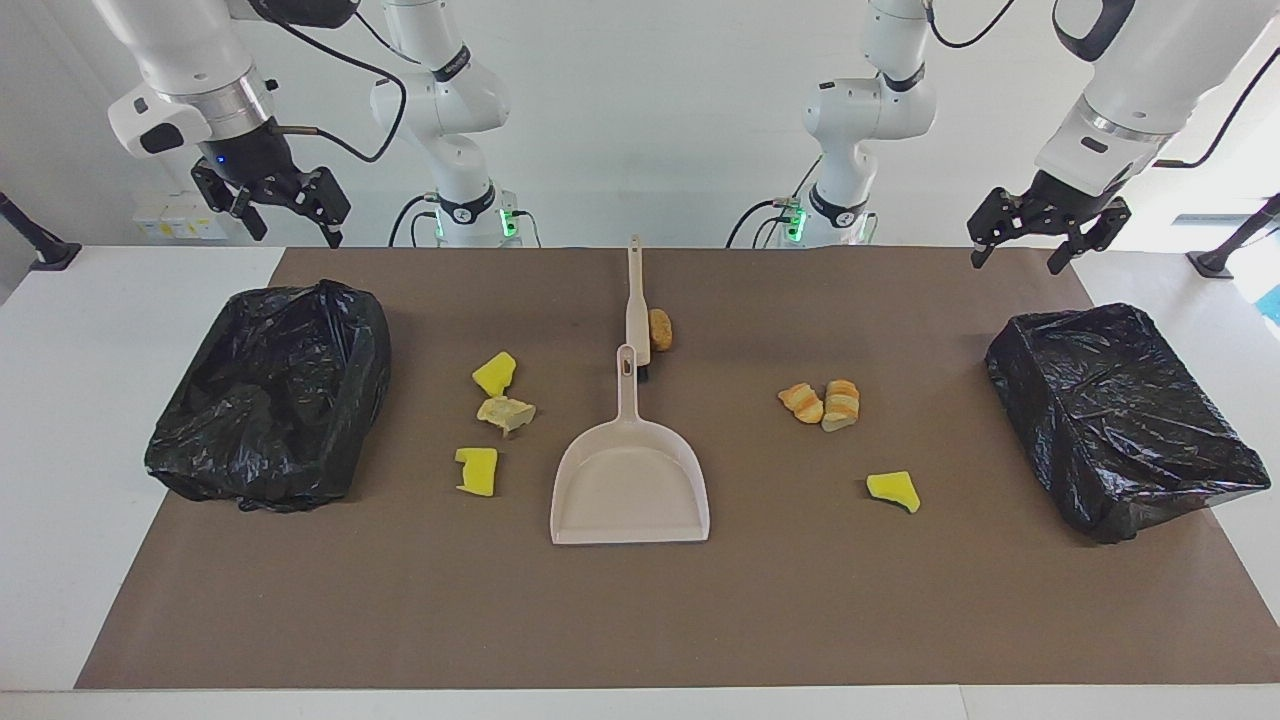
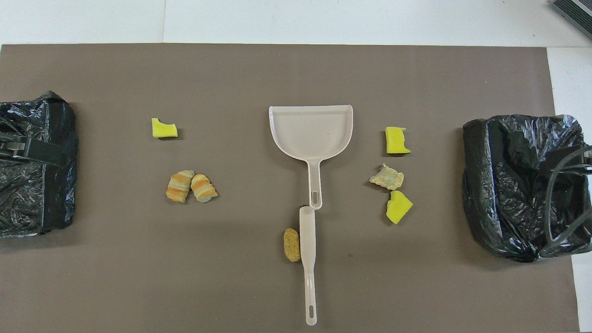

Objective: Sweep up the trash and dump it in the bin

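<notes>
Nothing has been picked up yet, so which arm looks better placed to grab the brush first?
Hard to call: the brush lies mid-table, nearest the robots. The right gripper and left gripper both hang open over the bins at either side of the table, about equally distant from it. The left gripper hangs slightly lower.

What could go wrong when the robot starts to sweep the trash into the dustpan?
The trash lies on both sides of the dustpan, so chunks like the yellow foam piece may scatter rather than enter it. The brown chunk touches the brush, so grasping the brush may knock it away. Both bins are lined with loose black bags, which might catch the pan when dumping.
</notes>
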